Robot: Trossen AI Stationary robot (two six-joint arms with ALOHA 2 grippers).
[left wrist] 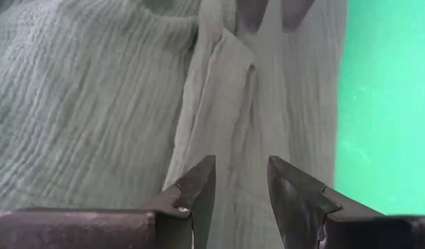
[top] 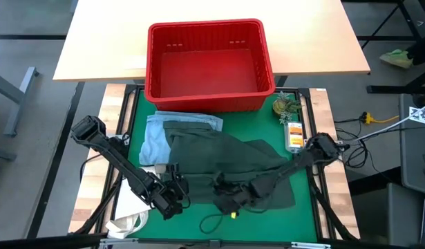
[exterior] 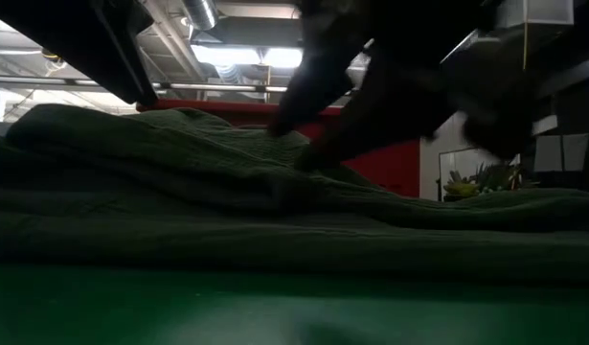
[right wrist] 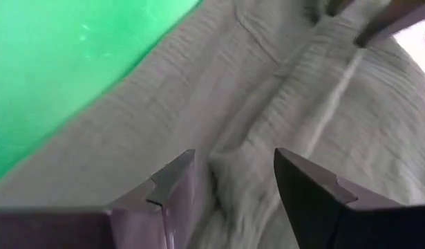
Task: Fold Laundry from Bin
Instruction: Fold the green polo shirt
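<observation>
Green matting (top: 305, 214) covers the near worktop, framed by pale wooden strips, and both arms reach down to its front edge. At that edge the left gripper (top: 175, 196) hangs over the near left hem of a dark green garment (top: 226, 155), its fingers (left wrist: 198, 187) spread with a ridge of cloth lying between them, not pinched. Just to its right, the right gripper (top: 224, 196) hovers low over the same hem, fingers (right wrist: 172, 181) parted wide astride a raised fold. The garment sprawls rumpled across the middle of the mat. A light blue cloth (top: 157, 138) peeks out from under its far left side. Beyond, a red bin (top: 209, 66) stands where the mat meets a pale table (top: 95, 41). No writing is legible anywhere.
</observation>
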